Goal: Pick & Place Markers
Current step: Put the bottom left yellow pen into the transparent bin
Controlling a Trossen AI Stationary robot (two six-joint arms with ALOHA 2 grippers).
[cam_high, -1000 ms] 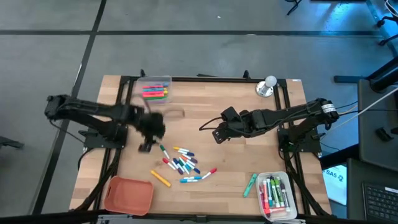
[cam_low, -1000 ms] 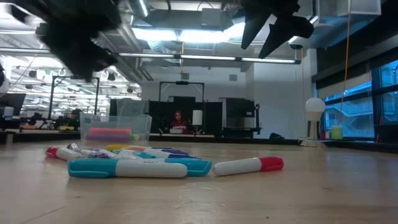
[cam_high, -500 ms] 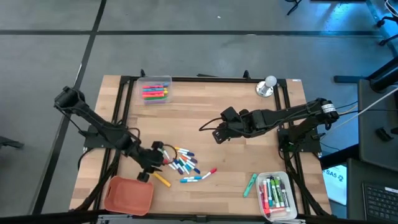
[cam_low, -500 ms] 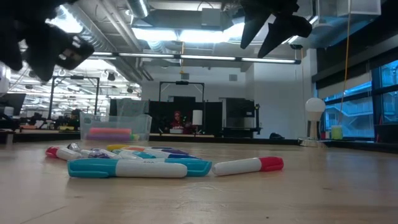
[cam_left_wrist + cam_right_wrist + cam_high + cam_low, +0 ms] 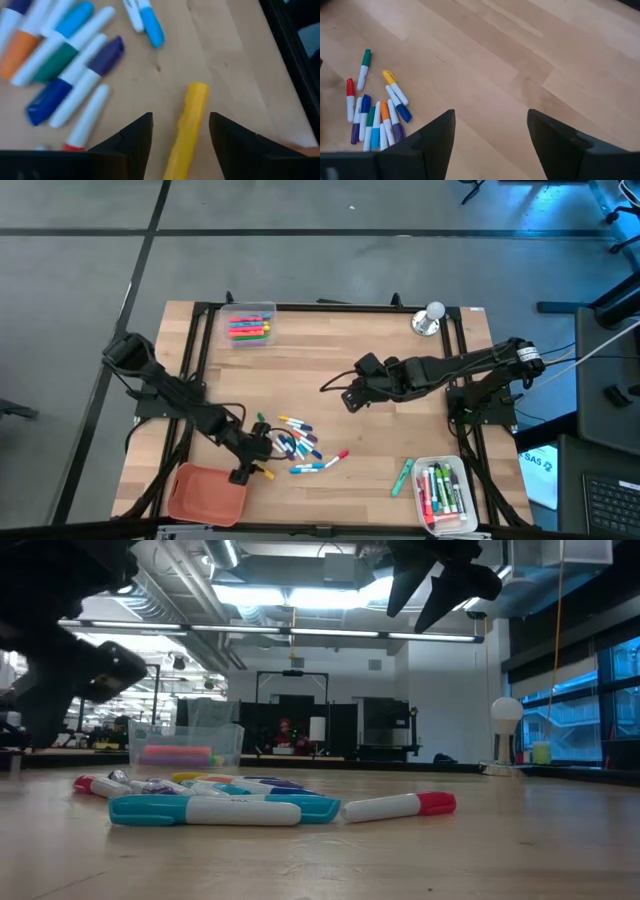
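Straddling a yellow marker (image 5: 189,125), the left gripper (image 5: 243,470) sits low at the near-left edge of the loose marker pile (image 5: 293,442) on the wooden table (image 5: 340,360). In the left wrist view its two dark fingers (image 5: 131,140) stand spread on either side of the yellow barrel, with a clear gap on each side; nothing is held. The marker lies flat on the wood, its far end pointing to the far left, just beside a purple-capped marker (image 5: 95,67) and a white-and-red one (image 5: 87,117).

Step in hand, by judgement: lining up for a pick of the yellow marker. The orange-red tray (image 5: 207,492) lies just beside the gripper, on the side away from the pile. A clear bin (image 5: 249,326) with markers stands well beyond the pile at the far edge. A second clear bin (image 5: 441,494) with markers sits well to the right of the pile, a green marker (image 5: 402,476) lying just outside it.

The right gripper (image 5: 347,393) hovers beyond and to the right of the pile, jaws wide, empty, waiting. A white light bulb on a silver base (image 5: 431,318) stands at the far right corner.

Next move likely calls for: settling slightly lower, keeping the barrel centred between the fingers, closing squarely across it, then lifting clear without dragging neighbouring markers. Which container is intended cannot be told.
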